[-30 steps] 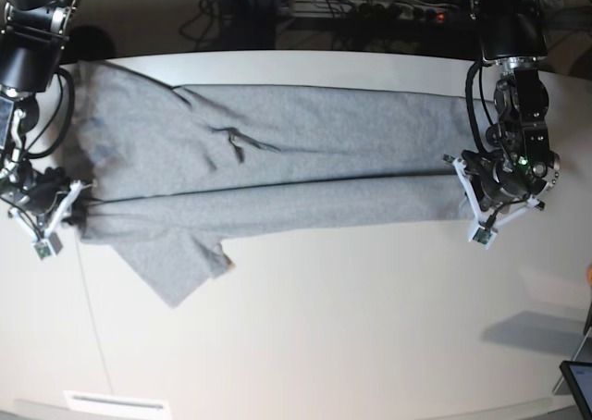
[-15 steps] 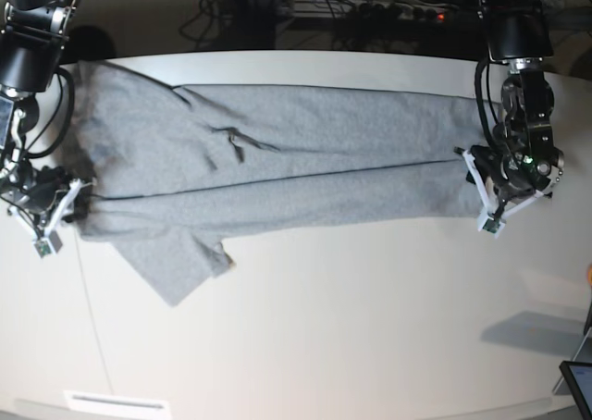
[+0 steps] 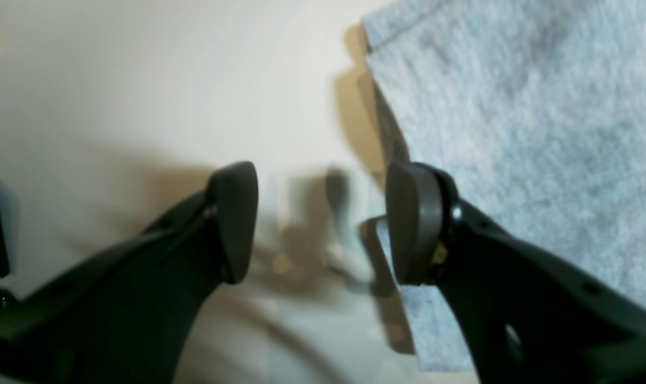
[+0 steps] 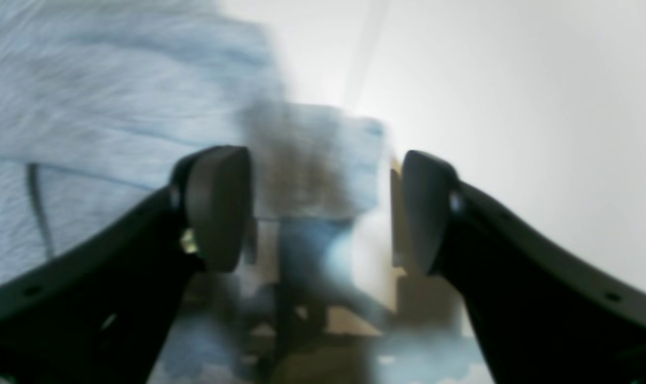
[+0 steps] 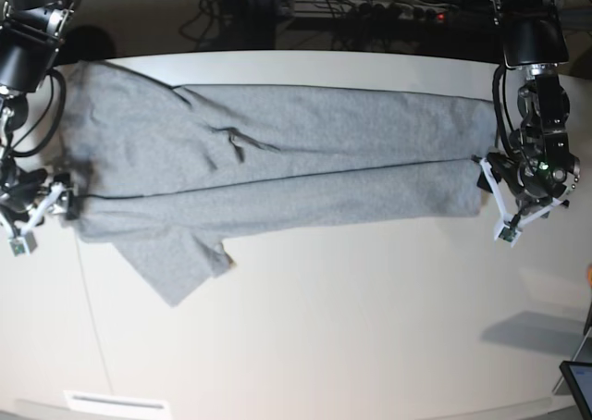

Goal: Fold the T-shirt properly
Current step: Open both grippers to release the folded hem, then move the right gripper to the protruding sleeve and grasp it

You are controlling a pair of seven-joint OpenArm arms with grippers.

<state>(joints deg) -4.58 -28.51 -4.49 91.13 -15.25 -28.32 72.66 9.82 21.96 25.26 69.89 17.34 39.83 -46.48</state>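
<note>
- Starting with the base view: the T-shirt (image 5: pixel 277 175) lies stretched across the far half of the tabletop (image 5: pixel 351 327), folded lengthwise so one long edge runs down its middle, with a sleeve flap poking out toward the near side at the view's left. The left gripper (image 5: pixel 507 218) sits just off the cloth's end at the view's right, the right gripper (image 5: pixel 35 209) just off the opposite end. The risk here is that sleeve: if the next fold ignores it, the flap ends up bunched inside and the result is lopsided
- Turning to the left wrist view: the left gripper (image 3: pixel 323 224) has its fingers (image 3: pixel 234 218) spread apart with only bare tabletop and shadow between them; nothing is held. The grey hem corner (image 3: pixel 408 320) lies flat beside the right-hand pad. If the arm drifts sideways from here, that pad could catch the hem and drag the top layer off the one beneath, skewing the fold line
- Closing with the right wrist view: the right gripper (image 4: pixel 323 213) also has its fingers (image 4: pixel 216 208) apart. The picture is smeared, so I can only say the cloth probably lies loose below the gap rather than pinched; the grey fabric fills the left of the view. A hasty re-grasp in this state could take one layer only, or a fold of both, and pull the neat edge open
</note>
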